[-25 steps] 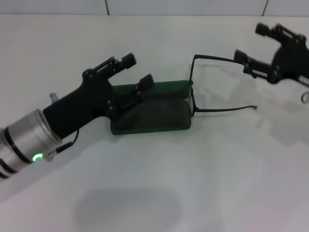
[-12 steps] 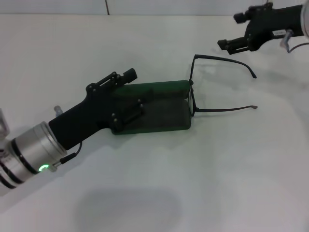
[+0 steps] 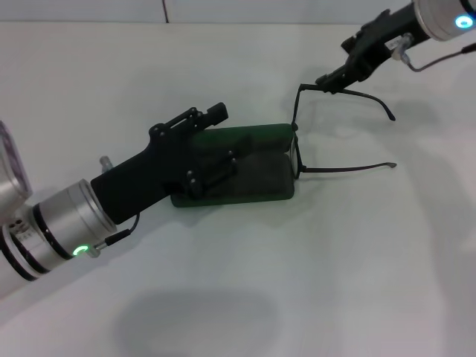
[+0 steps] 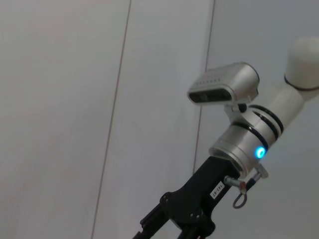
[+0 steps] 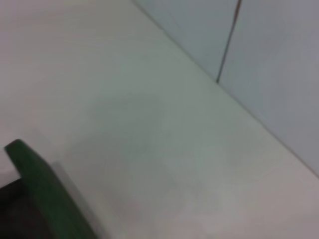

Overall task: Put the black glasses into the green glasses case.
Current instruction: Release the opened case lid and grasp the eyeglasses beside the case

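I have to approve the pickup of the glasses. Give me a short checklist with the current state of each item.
1. Green glasses case open, lining exposed: ok.
2. Black glasses outside the case, at its right end, temples unfolded: ok.
3. Right tool at the far temple: ok; contact cannot tell.
4. Right tool closed on the glasses: no, still open.
5. Left tool over the case's left part, partly covering the opening: not ok for insertion.

A plain white matte tabletop [image 3: 312,282] is seen across the whole head view — smooth and unmarked. Behind its far edge, pale grey-white wall panels [image 3: 282,9] are seen, divided by thin dark vertical seams [image 5: 228,42] — the same panelling is recorded in both wrist views.
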You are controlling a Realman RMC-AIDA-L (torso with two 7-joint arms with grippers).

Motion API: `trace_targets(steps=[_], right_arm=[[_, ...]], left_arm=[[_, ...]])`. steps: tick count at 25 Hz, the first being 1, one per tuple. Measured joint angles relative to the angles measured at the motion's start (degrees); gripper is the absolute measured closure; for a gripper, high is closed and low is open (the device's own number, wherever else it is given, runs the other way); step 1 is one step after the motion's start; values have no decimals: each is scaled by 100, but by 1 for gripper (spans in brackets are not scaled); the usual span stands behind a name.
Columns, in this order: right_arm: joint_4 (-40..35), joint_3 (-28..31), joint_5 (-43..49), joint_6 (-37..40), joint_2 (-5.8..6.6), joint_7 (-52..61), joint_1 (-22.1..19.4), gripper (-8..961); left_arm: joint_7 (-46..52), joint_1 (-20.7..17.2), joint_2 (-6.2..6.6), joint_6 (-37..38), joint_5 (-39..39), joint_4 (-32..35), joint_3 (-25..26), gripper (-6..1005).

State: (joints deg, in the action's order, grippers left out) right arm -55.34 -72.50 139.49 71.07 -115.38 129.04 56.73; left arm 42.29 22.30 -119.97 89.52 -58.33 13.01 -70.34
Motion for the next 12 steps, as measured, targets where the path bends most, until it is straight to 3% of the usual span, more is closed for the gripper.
trace_targets(steps=[8, 12], right_arm=[[144, 28, 474, 775, 65, 1152, 685, 145], [293, 3, 716, 1035, 40, 1457, 943, 145]], left_arm=[[4, 41, 0, -5, -19, -9, -68, 345], [2, 82, 0, -5, -32, -14, -118, 344]])
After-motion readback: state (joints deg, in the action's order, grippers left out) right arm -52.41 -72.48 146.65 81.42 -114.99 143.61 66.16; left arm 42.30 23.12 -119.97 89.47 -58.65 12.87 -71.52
